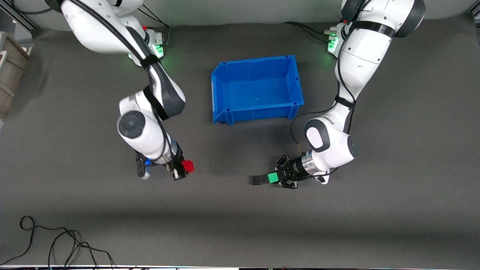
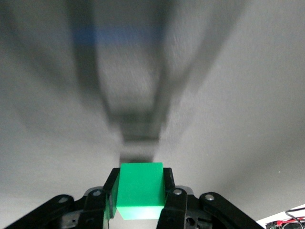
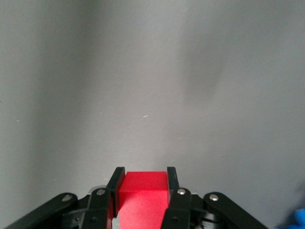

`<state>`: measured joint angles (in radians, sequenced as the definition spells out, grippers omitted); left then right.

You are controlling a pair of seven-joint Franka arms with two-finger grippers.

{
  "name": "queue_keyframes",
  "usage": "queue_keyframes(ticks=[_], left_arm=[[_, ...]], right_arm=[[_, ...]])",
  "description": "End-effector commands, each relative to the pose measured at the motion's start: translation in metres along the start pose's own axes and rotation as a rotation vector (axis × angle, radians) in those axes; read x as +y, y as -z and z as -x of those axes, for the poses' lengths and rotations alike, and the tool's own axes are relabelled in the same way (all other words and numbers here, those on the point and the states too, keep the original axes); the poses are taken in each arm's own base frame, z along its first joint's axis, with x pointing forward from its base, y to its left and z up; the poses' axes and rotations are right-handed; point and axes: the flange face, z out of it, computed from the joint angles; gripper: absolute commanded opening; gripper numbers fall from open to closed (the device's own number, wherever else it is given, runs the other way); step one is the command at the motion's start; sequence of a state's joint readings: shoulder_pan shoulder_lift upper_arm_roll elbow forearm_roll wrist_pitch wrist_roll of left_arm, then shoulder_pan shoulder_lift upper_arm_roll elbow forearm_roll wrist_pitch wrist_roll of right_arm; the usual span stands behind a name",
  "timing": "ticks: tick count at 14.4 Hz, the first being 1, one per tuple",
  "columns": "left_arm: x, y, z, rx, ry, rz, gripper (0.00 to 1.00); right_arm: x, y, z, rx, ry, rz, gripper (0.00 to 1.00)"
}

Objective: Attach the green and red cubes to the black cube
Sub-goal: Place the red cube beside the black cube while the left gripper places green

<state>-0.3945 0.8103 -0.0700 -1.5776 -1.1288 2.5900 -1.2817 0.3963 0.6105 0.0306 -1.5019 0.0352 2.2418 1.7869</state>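
Observation:
My left gripper [image 1: 275,177] is shut on the green cube [image 1: 273,177], held low over the grey mat. The black cube [image 1: 258,180] lies on the mat right beside the green cube, toward the right arm's end, and seems to touch it. In the left wrist view the green cube [image 2: 140,190] sits between the fingers [image 2: 170,191], with a blurred dark shape just ahead of it. My right gripper [image 1: 185,167] is shut on the red cube [image 1: 188,165], well above the mat and apart from the other two cubes. The red cube also shows in the right wrist view [image 3: 143,187].
An empty blue bin [image 1: 255,112] stands mid-table, farther from the front camera than both grippers. A loose black cable [image 1: 56,243] lies at the near edge toward the right arm's end. A beige box [image 1: 9,71] sits at that end's table edge.

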Motion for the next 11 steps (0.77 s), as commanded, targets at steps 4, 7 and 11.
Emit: queue_keyframes(ticks=[4,7,11], left_arm=[[0.004,-0.02,0.015,-0.003,0.028,0.046,0.09],[-0.001,-0.029,0.015,0.003,0.018,0.036,0.09],[-0.013,-0.042,0.021,0.019,-0.024,0.025,0.09]], right_arm=[[-0.056,-0.065,0.075,-0.062,-0.145,-0.128,0.22],[-0.055,-0.099,0.096,-0.118,-0.204,-0.221,0.22],[-0.037,-0.138,0.125,-0.117,-0.195,-0.189,0.21]])
